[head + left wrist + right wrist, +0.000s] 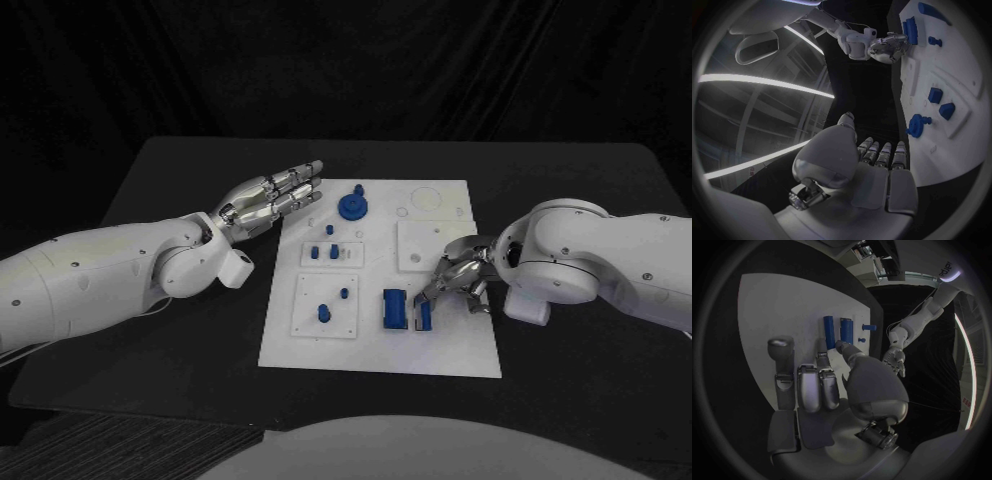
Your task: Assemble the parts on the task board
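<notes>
black table (173, 180) around task board (447, 345)

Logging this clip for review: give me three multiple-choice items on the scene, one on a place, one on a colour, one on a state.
1. Where is the left robot hand?
A. at the white board's far left corner
B. on the two blue bars
C. off the table

2. What colour are the small parts on the board?
A. red
B. blue
C. green

3. What does the left robot hand hold?
A. a blue bar
B. the round blue knob
C. nothing

Answers: 1 A, its fingers reach that corner. 2 B, the round knob and bars are blue. 3 C, its fingers lie straight and bare.
</notes>
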`<state>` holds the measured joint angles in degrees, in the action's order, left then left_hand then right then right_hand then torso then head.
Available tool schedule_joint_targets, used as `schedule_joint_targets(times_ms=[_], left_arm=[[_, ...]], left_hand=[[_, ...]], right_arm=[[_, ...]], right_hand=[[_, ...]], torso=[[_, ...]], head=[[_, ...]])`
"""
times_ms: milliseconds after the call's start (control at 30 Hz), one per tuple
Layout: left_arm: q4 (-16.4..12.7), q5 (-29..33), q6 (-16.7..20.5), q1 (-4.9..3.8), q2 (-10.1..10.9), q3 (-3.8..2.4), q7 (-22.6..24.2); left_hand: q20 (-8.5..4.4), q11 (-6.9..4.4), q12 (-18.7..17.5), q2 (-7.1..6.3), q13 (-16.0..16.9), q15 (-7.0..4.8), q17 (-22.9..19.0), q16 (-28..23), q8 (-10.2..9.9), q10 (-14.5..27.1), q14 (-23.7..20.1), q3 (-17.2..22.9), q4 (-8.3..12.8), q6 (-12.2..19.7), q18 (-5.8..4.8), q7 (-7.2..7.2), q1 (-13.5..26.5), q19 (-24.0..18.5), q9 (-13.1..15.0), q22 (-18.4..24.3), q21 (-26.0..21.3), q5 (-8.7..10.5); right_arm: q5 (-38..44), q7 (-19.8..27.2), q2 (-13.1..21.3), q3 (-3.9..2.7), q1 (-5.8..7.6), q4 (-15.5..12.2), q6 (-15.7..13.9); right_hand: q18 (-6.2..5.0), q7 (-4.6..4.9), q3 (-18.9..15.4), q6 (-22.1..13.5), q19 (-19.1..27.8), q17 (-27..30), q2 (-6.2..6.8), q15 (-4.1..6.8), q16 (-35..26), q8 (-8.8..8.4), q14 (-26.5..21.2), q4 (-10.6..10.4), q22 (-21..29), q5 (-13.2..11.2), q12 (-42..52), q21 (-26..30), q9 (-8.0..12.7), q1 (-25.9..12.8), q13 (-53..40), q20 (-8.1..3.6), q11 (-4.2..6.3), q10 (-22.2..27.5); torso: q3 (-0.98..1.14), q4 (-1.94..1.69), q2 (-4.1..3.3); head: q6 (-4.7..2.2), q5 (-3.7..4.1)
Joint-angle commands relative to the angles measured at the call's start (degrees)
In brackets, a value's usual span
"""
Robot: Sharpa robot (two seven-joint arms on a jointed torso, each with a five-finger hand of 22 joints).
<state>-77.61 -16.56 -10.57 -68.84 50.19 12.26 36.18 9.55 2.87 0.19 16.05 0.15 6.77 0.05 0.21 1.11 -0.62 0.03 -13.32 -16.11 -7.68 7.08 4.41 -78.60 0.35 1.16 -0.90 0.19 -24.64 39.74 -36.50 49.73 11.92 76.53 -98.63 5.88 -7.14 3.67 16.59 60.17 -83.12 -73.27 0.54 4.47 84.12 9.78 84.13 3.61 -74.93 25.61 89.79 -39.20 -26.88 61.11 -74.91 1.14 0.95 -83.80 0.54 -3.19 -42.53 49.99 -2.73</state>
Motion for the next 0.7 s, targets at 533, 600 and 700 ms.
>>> schedule_joint_targets(times_ms=[533, 600, 700], left_arm=[[0.0, 0.0, -1.2, 0.16, -0.2, -0.05, 0.3], [0.0, 0.0, -1.2, 0.17, -0.2, -0.05, 0.2], [0.1, 0.0, -1.3, 0.19, -0.2, -0.05, 0.2]], left_hand=[[0.58, 0.24, 0.0, 0.11, 0.1, 0.74, -0.1, -0.2, 0.2, 0.0, 0.0, 0.4, 0.2, -0.1, -0.37, 0.34, -0.9, 0.1, 0.1, -0.1, 0.2, -0.61], [0.58, 0.24, 0.0, 0.11, 0.1, 0.74, -0.1, -0.2, 0.2, 0.0, 0.0, 0.4, 0.2, -0.1, -0.37, 0.34, -0.9, 0.1, 0.1, -0.1, 0.2, -0.61], [0.58, 0.24, 0.0, 0.11, 0.1, 0.74, -0.1, -0.2, 0.2, 0.0, 0.0, 0.4, 0.2, -0.1, -0.37, 0.34, -0.9, 0.1, 0.1, -0.1, 0.2, -0.61]], right_arm=[[0.8, -1.0, -0.3, 0.0, -0.5, 0.2, 0.7], [0.8, -1.0, -0.4, 0.0, -0.52, 0.2, 0.7], [0.8, -1.0, -0.4, 0.0, -0.54, 0.2, 0.7]], right_hand=[[-0.7, -0.17, -1.7, -0.4, -0.2, 0.2, -0.28, 0.31, -0.4, 0.17, 3.1, -2.0, -2.5, -7.7, 0.2, 1.0, 0.2, -1.4, -15.1, 0.18, -0.01, -6.2], [-0.71, -0.14, -2.1, -0.4, -0.2, 0.2, -0.18, 0.29, -0.4, 0.15, 3.0, -2.3, -2.4, -8.8, 0.2, 1.1, 0.3, -1.6, -15.1, 0.2, -0.03, -6.2], [-0.72, -0.06, -3.0, -0.4, -0.2, 0.3, 0.18, 0.23, -0.4, 0.09, 3.0, -3.0, -2.4, -10.9, 0.2, 1.3, 0.4, -2.4, -15.1, 0.25, -0.11, -6.2]], torso=[[-0.03, 0.0, 0.01], [-0.02, 0.03, 0.02], [0.0, 0.0, 0.01]], head=[[0.01, -0.19], [0.01, -0.19], [0.01, -0.14]])
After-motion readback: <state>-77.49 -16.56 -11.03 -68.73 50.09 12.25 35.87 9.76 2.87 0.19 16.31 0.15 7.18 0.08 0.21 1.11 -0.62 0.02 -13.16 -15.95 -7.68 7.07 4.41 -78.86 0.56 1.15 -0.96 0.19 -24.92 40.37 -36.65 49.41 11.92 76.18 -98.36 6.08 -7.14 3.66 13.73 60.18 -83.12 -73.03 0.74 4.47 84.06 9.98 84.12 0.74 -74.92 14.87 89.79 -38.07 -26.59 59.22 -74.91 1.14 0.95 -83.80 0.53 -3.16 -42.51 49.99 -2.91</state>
